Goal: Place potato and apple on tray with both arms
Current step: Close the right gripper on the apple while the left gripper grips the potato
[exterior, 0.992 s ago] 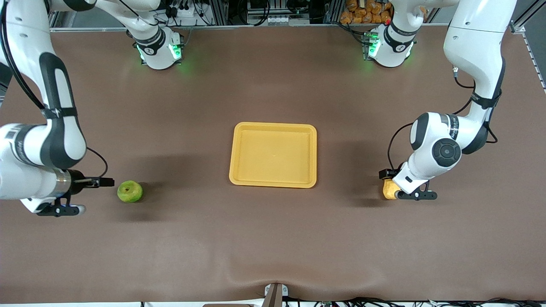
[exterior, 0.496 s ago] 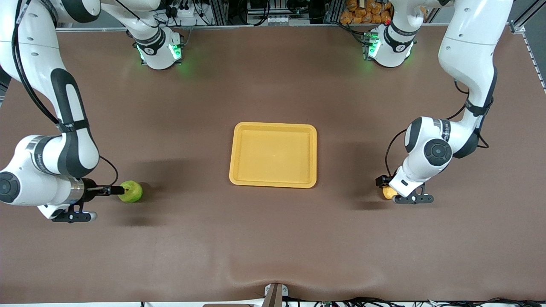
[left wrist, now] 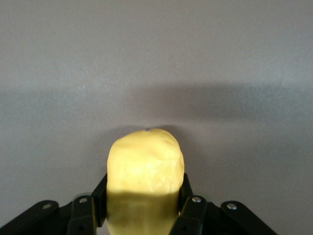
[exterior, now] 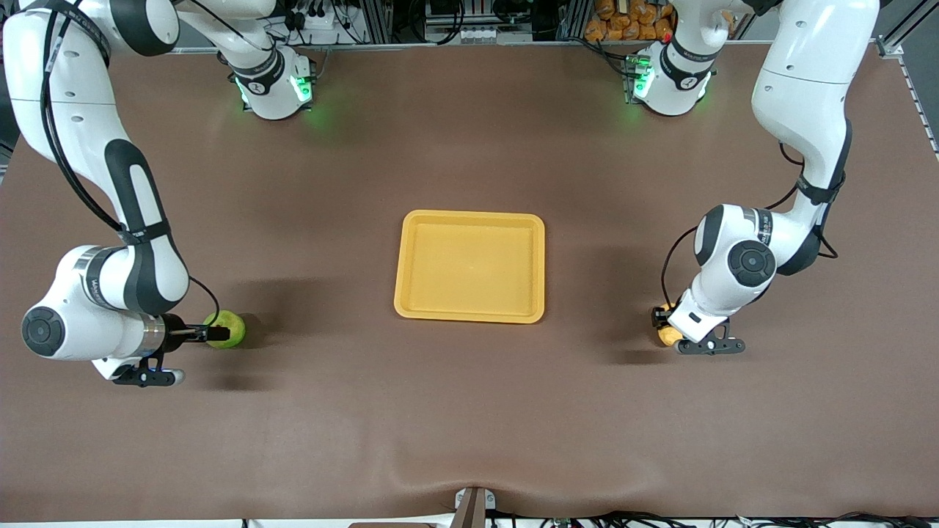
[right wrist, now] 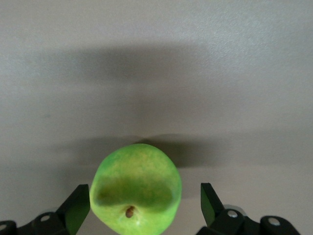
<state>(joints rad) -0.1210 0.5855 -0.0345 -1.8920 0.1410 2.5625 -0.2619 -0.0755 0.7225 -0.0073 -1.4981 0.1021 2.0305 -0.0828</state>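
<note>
**Front view: both grippers down at their fruit, tray bare between them**

Front view shows the yellow-orange tray (exterior: 470, 266) at the middle of the brown counter (exterior: 469, 411), with open counter on every side of it and nothing between it and either fruit. The apple (exterior: 226, 328) sits toward the right arm's end, a little nearer the front edge than the tray. The right gripper (exterior: 217, 333) is low beside it. The potato (exterior: 667, 334) lies toward the left arm's end, mostly hidden under the left gripper (exterior: 664, 323) and its wrist.

The wrist views fill in what the high camera hides. In the right wrist view the apple (right wrist: 136, 190) sits between the fingers (right wrist: 77, 208) with its stem dimple showing; the jaws stand wide, with a clear gap on one side. In the left wrist view the potato (left wrist: 145, 178) is seated between the fingers (left wrist: 99, 198), the jaws narrow and pressed against both its sides.
</note>
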